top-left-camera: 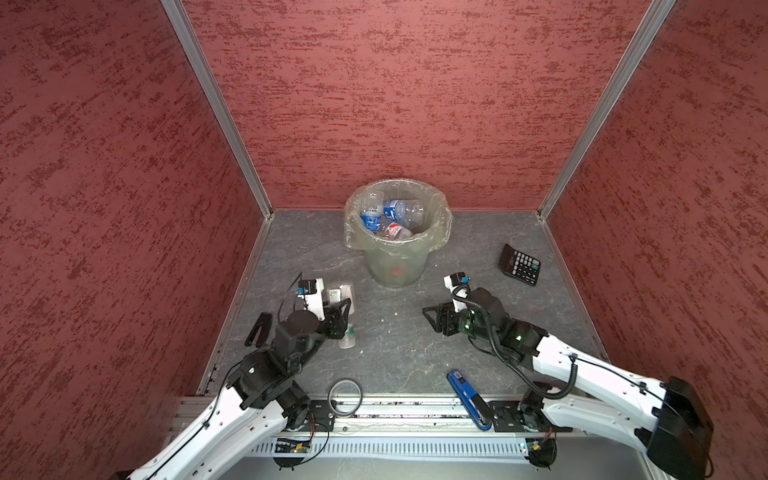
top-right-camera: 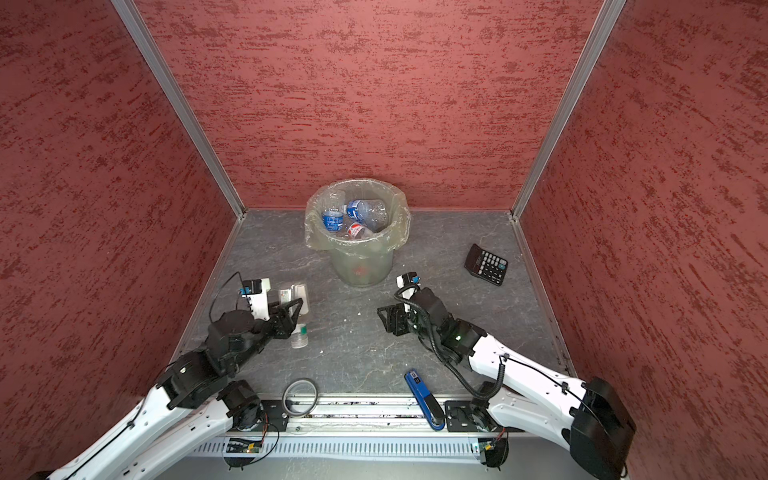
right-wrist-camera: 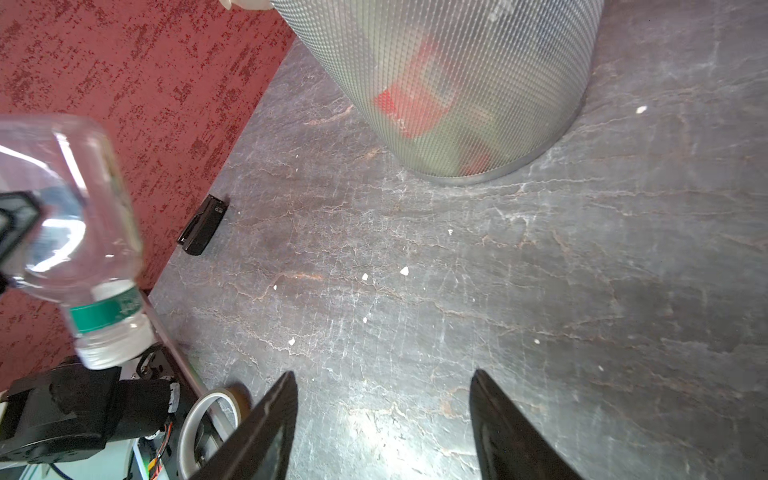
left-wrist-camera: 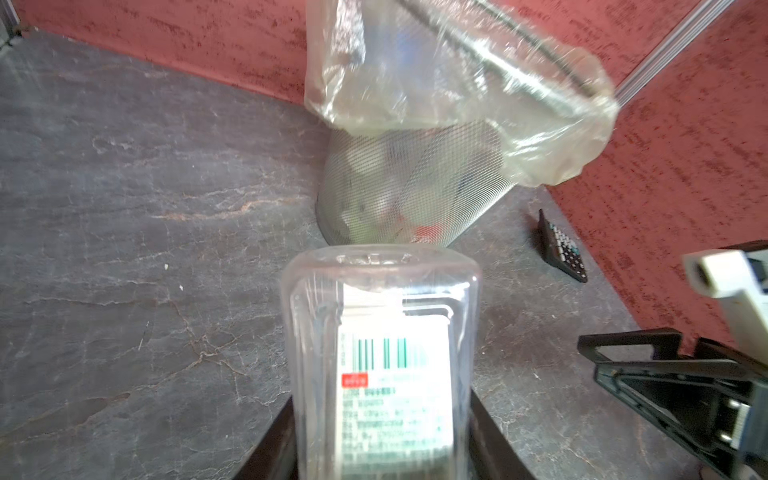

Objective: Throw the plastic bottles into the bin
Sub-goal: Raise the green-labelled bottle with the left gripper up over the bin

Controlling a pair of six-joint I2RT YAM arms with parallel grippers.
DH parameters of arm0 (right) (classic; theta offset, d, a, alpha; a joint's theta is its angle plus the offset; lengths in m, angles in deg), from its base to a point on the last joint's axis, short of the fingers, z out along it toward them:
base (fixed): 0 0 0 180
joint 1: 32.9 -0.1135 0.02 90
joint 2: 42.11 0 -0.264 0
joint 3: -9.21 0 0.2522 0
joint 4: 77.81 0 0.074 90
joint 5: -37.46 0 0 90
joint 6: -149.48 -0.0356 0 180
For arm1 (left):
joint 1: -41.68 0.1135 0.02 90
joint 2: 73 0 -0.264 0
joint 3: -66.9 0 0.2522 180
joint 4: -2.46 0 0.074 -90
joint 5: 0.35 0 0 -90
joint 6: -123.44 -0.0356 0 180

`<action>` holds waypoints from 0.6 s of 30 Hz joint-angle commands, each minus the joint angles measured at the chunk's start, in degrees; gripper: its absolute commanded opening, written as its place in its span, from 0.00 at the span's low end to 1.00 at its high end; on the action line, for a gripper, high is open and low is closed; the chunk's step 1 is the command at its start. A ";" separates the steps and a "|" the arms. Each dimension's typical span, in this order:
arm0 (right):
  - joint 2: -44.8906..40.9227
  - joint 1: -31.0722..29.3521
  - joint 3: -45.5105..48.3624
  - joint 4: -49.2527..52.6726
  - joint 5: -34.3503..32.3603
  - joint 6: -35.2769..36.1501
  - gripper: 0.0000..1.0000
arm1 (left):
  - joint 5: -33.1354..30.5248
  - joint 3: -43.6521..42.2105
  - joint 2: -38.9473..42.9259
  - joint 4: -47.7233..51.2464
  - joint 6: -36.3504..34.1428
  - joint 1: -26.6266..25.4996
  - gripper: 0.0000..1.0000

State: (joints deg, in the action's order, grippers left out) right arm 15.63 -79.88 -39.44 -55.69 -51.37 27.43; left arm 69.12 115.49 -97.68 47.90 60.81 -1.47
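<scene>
We logged the left gripper (top-left-camera: pixel 344 309) clamped on a clear bottle (left-wrist-camera: pixel 382 324) with a green neck band, front-left of the bin (top-left-camera: pixel 399 266). The right gripper (right-wrist-camera: pixel 383 374) stood spread, empty, front-right of the bin. Several bottles (top-left-camera: pixel 395 216) lay inside it.

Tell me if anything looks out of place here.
The blue-and-black tool and the tape ring both overhang the front edge of the table onto the metal rail. Small white specks litter the table. Nothing looks spilled.

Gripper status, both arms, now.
Left gripper: closed on a clear plastic bottle.
Right gripper: open, nothing between its jaws.
</scene>
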 commanded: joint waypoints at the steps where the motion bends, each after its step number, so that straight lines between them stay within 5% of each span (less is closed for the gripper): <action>1: -1.68 0.45 -2.16 1.83 -2.79 0.68 0.66 | -6.50 4.24 1.82 2.85 -2.70 -3.09 0.36; 9: -4.03 0.49 -2.38 3.92 -4.46 0.76 0.66 | -9.66 15.64 -3.89 -4.72 -10.92 -7.91 0.38; 15: -6.99 0.49 -2.96 5.82 -5.24 0.39 0.66 | -4.63 25.97 -20.96 -18.69 -22.03 -7.07 0.38; 18: -7.69 0.49 -3.81 6.95 -5.39 0.30 0.66 | 2.75 35.18 -33.02 -22.86 -23.63 -1.97 0.39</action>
State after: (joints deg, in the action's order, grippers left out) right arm 8.98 -79.66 -40.71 -50.51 -54.78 27.97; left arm 65.29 145.30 -123.34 33.46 42.19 -6.72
